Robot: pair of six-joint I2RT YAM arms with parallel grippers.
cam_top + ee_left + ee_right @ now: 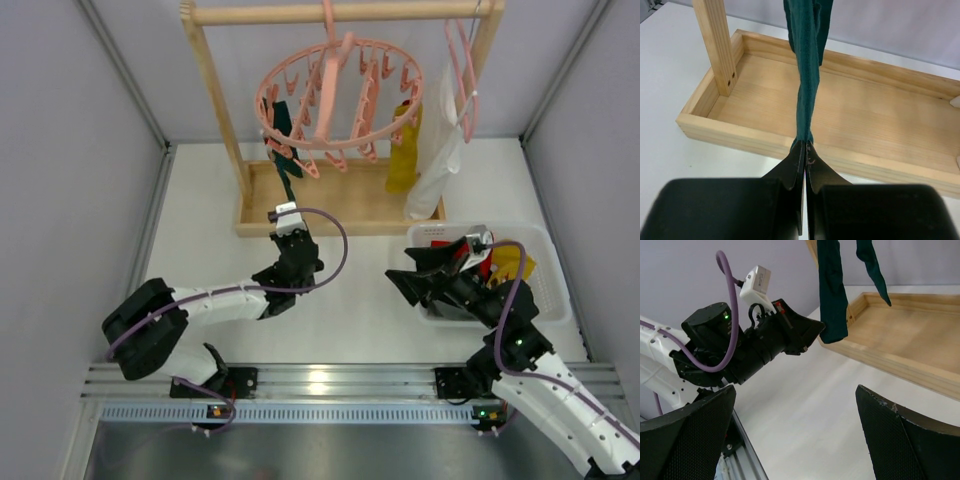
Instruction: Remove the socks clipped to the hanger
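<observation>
The round pink hoop hanger point(340, 95) hangs from the wooden rack's top bar. Dark teal socks point(281, 130) are clipped at its left side and a mustard-yellow sock point(404, 150) at its right. My left gripper point(290, 207) is shut on the lower end of one teal sock point(807, 75), which runs taut and straight up from the fingertips point(799, 150). The right wrist view shows this held sock point(832, 300) and a second teal sock point(872, 265) beside it. My right gripper point(412, 268) is open and empty over the table, left of the basket.
The wooden rack's base tray point(340, 205) lies just behind the left gripper. A white cloth point(436, 165) and a plain pink clothes hanger point(462, 80) hang at the right. A white basket point(545, 238) at the right holds a red sock point(478, 262) and a yellow sock point(512, 266).
</observation>
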